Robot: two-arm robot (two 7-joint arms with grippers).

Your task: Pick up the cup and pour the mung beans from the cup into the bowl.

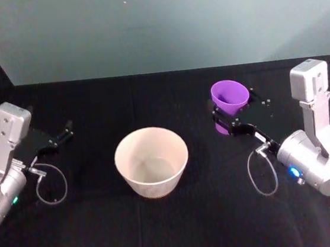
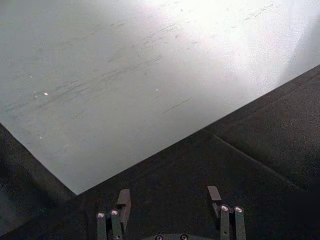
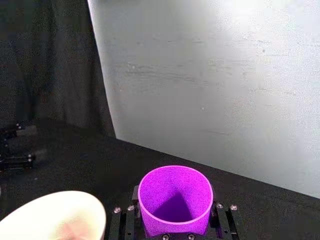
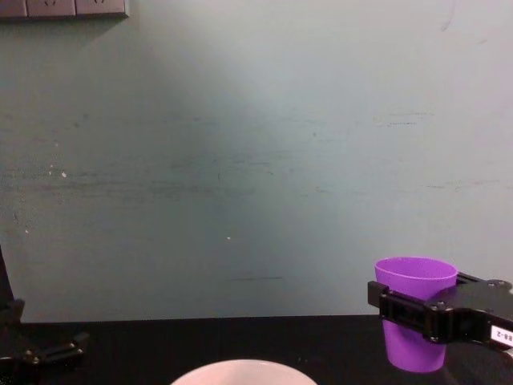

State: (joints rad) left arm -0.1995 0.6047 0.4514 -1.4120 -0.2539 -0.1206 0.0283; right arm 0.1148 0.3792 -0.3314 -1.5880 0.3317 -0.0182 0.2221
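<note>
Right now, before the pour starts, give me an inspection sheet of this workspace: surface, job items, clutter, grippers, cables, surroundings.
Surface: black table, dark covering.
Cup: purple cup upright in the right gripper, right of the bowl and apart from it; its visible inner wall is plain purple.
Bowl: bowl upright at mid-table; inside looks pale.
Clutter: nothing seen.
Left gripper: open, holding nothing, at the table's left side.
Right gripper: shut on the cup.
Cables: left cable loop and right cable loop sit at the wrists, apart from the bowl.
Surroundings: pale wall behind; socket plates high on it.

Black table [image 1: 165,231], pale grey-green wall [image 4: 240,160], wall sockets [image 4: 64,7].
</note>
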